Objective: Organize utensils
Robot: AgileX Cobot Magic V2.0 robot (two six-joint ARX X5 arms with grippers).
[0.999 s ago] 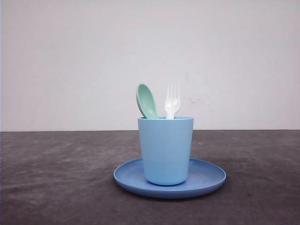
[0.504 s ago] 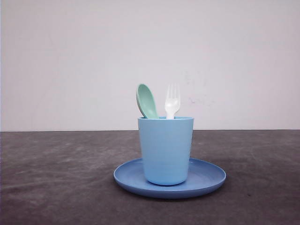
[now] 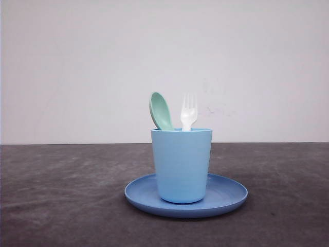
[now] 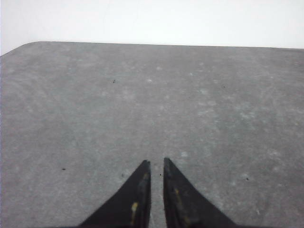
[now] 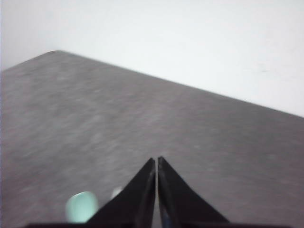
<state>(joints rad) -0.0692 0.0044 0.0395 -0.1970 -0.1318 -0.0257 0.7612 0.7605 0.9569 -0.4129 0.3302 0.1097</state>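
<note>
In the front view a mint-green spoon (image 3: 161, 111) and a small white fork (image 3: 188, 112) stand upright side by side in a light blue cup (image 3: 181, 164). The cup rests in the middle of a round blue plate (image 3: 229, 196). The right wrist view is blurred; my right gripper (image 5: 156, 160) is shut and empty above the table, with the spoon's bowl (image 5: 81, 206) and the fork's tip (image 5: 116, 192) beside its fingers. In the left wrist view my left gripper (image 4: 156, 162) hangs over bare table, jaws nearly together with nothing between them.
The dark grey tabletop (image 3: 61, 195) stretches wide on both sides of the plate. A plain white wall (image 3: 164, 62) stands behind the table's far edge. A rounded table corner (image 4: 28, 46) shows in the left wrist view.
</note>
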